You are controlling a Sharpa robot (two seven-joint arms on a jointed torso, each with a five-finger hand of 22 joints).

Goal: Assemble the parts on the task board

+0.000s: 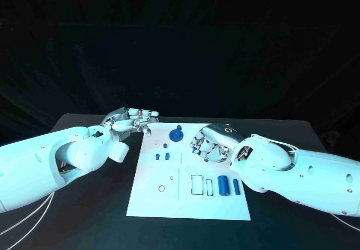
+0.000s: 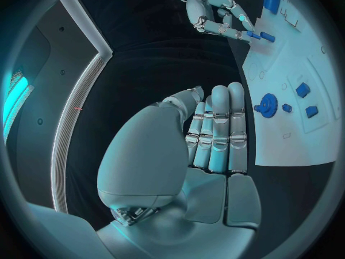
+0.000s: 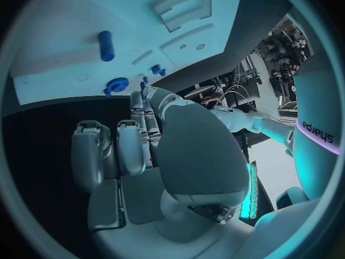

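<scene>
The white task board (image 1: 188, 200) lies mid-table. On it a blue gear (image 1: 176, 135) (image 2: 267, 105) (image 3: 115, 87) stands at the far end, with two small blue parts (image 1: 162, 155) (image 2: 307, 100) nearer me. A large blue cylinder (image 1: 222, 183) (image 3: 106, 45) and a thinner one (image 1: 236, 186) lie on the near right. My right hand (image 1: 212, 140) (image 2: 212, 8) (image 3: 144, 138) curls down over the board's far right. Its fingertips (image 2: 241, 30) meet small blue parts (image 2: 259, 36) there; a grip is not clear. My left hand (image 1: 133, 121) (image 2: 215, 132) hovers at the far left corner, fingers straight, holding nothing.
Empty outlined slots (image 1: 196, 184) and a round recess (image 1: 162, 188) mark the board's near half. Black tabletop (image 1: 98, 208) surrounds the board. White cables (image 1: 30, 224) trail along the near left.
</scene>
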